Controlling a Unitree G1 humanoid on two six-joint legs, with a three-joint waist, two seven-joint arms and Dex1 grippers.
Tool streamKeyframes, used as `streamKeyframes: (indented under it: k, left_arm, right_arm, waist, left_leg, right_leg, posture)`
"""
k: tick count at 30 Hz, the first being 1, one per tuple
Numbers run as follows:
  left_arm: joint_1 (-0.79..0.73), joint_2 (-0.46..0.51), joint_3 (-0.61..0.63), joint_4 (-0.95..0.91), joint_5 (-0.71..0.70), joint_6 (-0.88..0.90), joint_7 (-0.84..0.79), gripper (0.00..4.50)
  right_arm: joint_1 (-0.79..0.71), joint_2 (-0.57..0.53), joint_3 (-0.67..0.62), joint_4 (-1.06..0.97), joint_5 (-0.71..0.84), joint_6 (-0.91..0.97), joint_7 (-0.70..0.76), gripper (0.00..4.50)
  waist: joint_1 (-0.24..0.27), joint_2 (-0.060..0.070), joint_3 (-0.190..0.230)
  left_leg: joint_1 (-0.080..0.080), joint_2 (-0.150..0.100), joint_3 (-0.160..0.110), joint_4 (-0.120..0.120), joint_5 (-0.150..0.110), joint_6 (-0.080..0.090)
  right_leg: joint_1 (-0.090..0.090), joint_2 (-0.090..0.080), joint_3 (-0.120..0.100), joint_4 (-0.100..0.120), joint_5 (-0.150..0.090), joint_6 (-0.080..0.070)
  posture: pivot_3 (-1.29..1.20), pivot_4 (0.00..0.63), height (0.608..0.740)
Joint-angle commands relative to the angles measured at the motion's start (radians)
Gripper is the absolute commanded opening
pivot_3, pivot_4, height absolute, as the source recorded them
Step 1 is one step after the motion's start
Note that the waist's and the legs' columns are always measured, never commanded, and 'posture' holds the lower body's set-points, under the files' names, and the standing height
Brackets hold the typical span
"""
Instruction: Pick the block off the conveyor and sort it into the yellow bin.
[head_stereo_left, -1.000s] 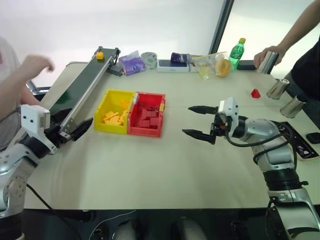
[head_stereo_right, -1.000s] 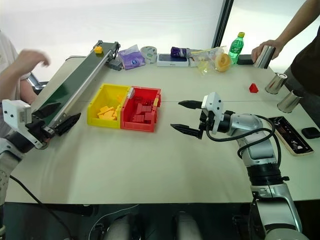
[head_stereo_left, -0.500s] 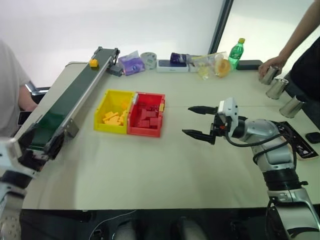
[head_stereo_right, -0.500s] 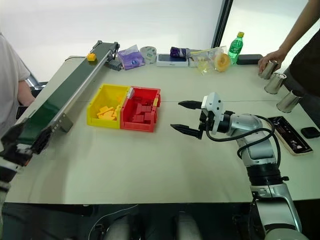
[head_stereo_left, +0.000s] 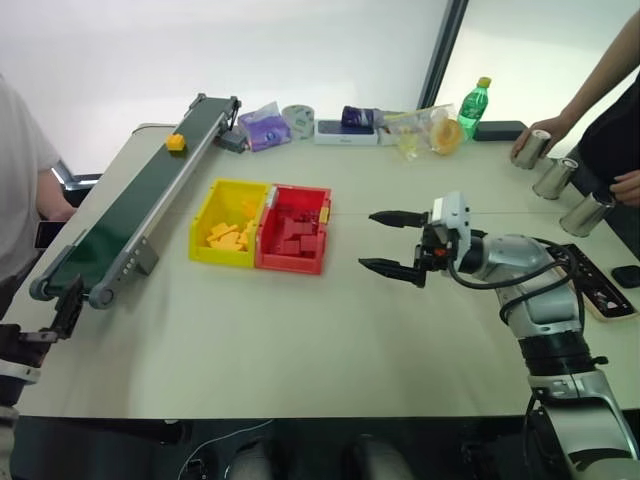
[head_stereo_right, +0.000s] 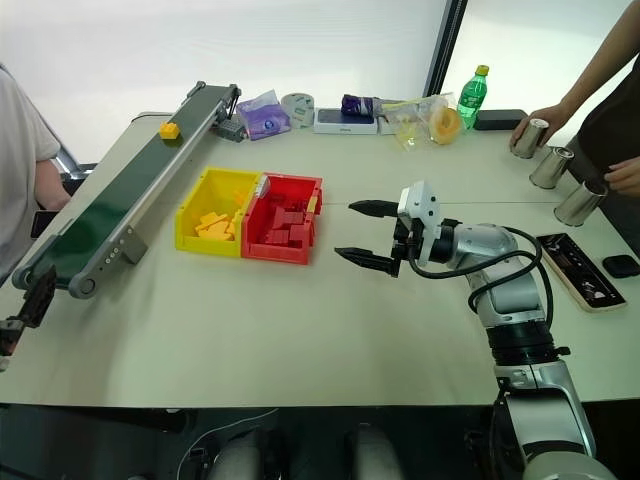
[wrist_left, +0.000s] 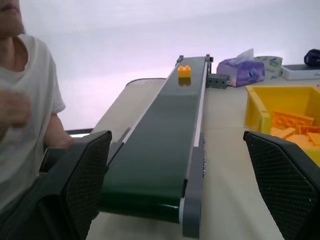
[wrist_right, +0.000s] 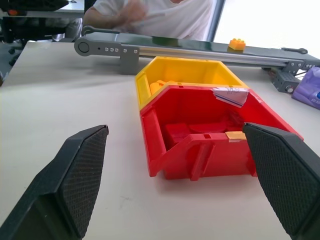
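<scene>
The small yellow-orange block (head_stereo_left: 175, 142) rides on the far part of the dark green conveyor (head_stereo_left: 130, 215), which runs along the table's left side. The yellow bin (head_stereo_left: 228, 222) sits mid-table, right of the belt, with several yellow pieces inside. My left gripper (wrist_left: 176, 142) is open and empty, low at the table's front left corner, just short of the belt's near roller and looking up the belt at the block (wrist_left: 184, 71). My right gripper (head_stereo_left: 367, 240) hovers open and empty right of the bins, pointing toward them.
A red bin (head_stereo_left: 294, 228) full of red blocks is joined to the yellow one. A person (head_stereo_left: 20, 190) sits left of the conveyor. Another person's hands handle metal cups (head_stereo_left: 552, 177) at the far right. A green bottle (head_stereo_left: 473, 103) and packets line the back edge.
My left gripper drew back from the conveyor's near end to the table's front left corner. The block travelled down the belt toward me. The person on the left lowered their hand.
</scene>
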Motion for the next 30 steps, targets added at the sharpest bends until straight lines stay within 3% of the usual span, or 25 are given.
streamKeyframes:
  k: [1,14,23,30]
  left_arm:
    - [-0.009,0.029,0.021,0.001,-0.012,-0.010,0.005,4.46]
    - [-0.036,0.075,0.002,0.041,-0.012,0.036,0.018,4.46]
    - [-0.223,0.293,-0.054,0.253,0.031,0.239,0.068,4.46]
    - [-0.455,0.418,-0.167,0.507,0.081,0.241,-0.035,4.46]
  right_arm:
    - [-0.018,0.005,-0.020,-0.044,0.027,0.001,-0.003,4.50]
    - [-0.015,0.004,-0.014,-0.065,0.026,0.014,-0.023,4.50]
    - [-0.021,0.009,-0.009,-0.057,0.022,0.007,-0.025,4.50]
    - [-0.007,0.006,-0.010,-0.058,0.022,-0.003,-0.023,4.50]
  waist:
    - [0.000,0.000,0.000]
    - [0.001,0.000,0.000]
    - [0.001,0.000,0.000]
    - [0.003,0.000,0.000]
  left_leg:
    - [0.000,0.000,0.000,0.000,0.000,0.000]
    - [0.000,0.000,0.000,0.000,0.000,0.000]
    - [0.000,0.000,0.001,-0.001,0.001,-0.001]
    - [-0.001,0.000,0.002,-0.001,0.002,-0.004]
  right_leg:
    - [0.000,0.000,0.000,0.000,0.000,0.000]
    - [0.000,0.000,0.000,0.000,0.000,0.000]
    - [-0.001,0.000,0.000,0.000,0.000,0.000]
    - [-0.002,0.000,0.000,0.000,0.000,0.000]
  posture:
    - [0.00,0.150,0.740]
    - [0.00,0.150,0.740]
    - [0.00,0.150,0.740]
    - [0.00,0.150,0.740]
